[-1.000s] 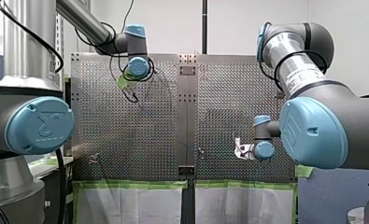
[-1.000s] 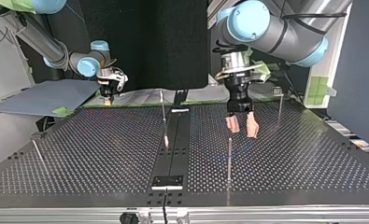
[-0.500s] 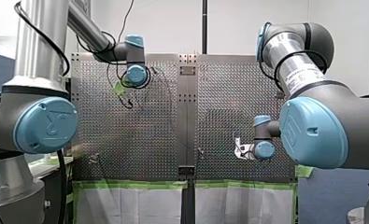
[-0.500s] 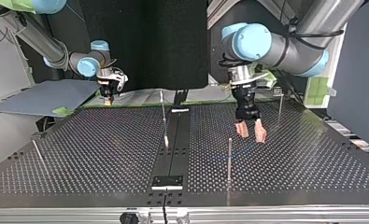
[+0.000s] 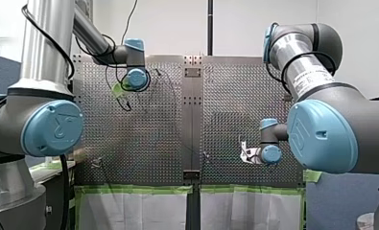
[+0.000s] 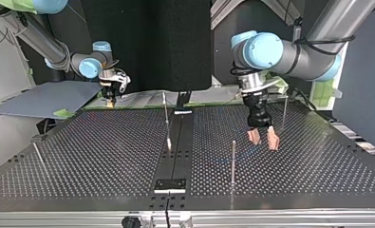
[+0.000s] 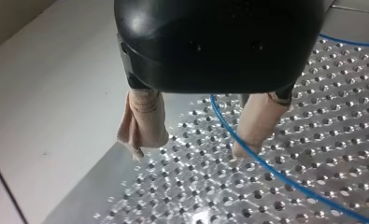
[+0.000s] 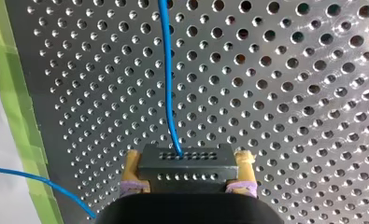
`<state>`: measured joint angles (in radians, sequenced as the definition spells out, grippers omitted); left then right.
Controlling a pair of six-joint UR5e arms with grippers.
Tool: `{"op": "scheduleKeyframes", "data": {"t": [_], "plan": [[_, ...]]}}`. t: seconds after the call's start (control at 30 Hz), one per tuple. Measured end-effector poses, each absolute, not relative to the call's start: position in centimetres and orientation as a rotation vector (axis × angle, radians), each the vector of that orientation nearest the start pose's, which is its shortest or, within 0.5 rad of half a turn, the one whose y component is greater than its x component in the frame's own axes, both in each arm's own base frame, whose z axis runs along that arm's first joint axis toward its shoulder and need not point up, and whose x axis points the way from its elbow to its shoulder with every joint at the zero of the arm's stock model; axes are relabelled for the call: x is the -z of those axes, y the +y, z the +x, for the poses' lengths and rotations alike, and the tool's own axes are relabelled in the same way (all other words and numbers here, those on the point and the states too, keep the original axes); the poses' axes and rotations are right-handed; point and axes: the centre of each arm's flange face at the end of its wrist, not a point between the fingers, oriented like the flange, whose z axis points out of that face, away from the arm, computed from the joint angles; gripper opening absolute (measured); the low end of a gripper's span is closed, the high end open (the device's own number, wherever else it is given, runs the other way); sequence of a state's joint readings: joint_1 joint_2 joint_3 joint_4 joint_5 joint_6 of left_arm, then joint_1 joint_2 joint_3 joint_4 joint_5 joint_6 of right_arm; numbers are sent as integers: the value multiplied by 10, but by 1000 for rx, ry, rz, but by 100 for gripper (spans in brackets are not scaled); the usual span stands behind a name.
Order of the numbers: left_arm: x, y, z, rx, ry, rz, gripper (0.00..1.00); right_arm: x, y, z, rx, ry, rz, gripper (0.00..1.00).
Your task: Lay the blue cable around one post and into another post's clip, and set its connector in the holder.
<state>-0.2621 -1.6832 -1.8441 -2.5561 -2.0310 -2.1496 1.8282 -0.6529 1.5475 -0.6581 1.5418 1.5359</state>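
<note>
Right gripper (image 8: 189, 158): clamped from both sides on the connector (image 8: 187, 167), with a yellowish pad (image 8: 133, 163) showing at each end of it.
Connector: flat black rectangular block with two rows of small holes, lying crosswise between the right gripper's fingers.
Blue cable (image 8: 168, 93): thin, smooth and round. It leaves the middle of the connector and runs straight ahead of the right gripper over the table. A second stretch crosses beside that gripper, over the green tape (image 8: 14, 93).
Left gripper (image 7: 189, 148): spread wide and holding nothing, with a glossy black body.
Left fingers (image 7: 145, 119): wrapped in wrinkled beige padding. The blue cable curves down between them and passes close against one fingertip; whether it touches I cannot tell.
Table (image 8: 289, 93): dull grey metal, drilled in a regular grid of round holes, just under both grippers.
Post (image 6: 233, 159): slim upright metal rod, near the left gripper and apart from it.
</note>
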Motion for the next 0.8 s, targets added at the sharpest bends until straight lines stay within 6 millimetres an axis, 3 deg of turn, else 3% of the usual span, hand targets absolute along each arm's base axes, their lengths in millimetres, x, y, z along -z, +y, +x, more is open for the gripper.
{"op": "scheduleKeyframes", "data": {"t": [0.37,0.67,0.8], "plan": [[-345,-231,512,380,1299,-590,100,5,-600,300,-1260,-1174,1625,0],[-374,-215,537,344,1229,-637,100,5,-600,300,-1259,-1176,1628,0],[-376,-215,549,348,1232,-630,100,5,-600,300,-1259,-1176,1628,0]]}}
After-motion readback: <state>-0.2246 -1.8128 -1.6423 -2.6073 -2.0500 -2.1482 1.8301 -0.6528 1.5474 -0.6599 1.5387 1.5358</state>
